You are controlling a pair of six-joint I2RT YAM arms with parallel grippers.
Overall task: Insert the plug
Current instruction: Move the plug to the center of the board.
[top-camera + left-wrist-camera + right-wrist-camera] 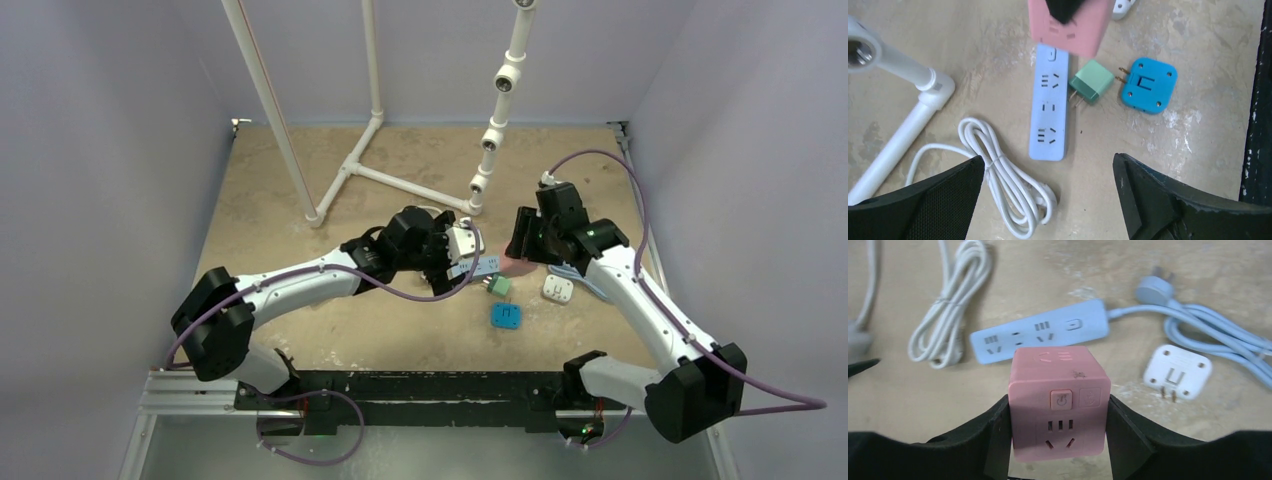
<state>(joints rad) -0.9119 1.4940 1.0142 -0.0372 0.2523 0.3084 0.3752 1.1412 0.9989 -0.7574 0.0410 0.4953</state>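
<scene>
While right tool (1059,436) clamps one pink cube (1060,385), left tool (1048,170) wide; one strip (1049,107), three adapters (1091,82) (1149,85) (1177,371).

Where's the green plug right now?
In the left wrist view, upper centre, the green plug lies between the pale blue power strip and the blue adapter.

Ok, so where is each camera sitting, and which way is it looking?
Top camera: high above and behind the bases, looking down at the table; left arm and right arm show.
Left wrist camera: on the left arm, looking down at the blue power strip; open left fingers show.
Right wrist camera: on the right arm, looking over the pink socket cube held by the right fingers.
Shared: both wrist views show strip and cube.
</scene>
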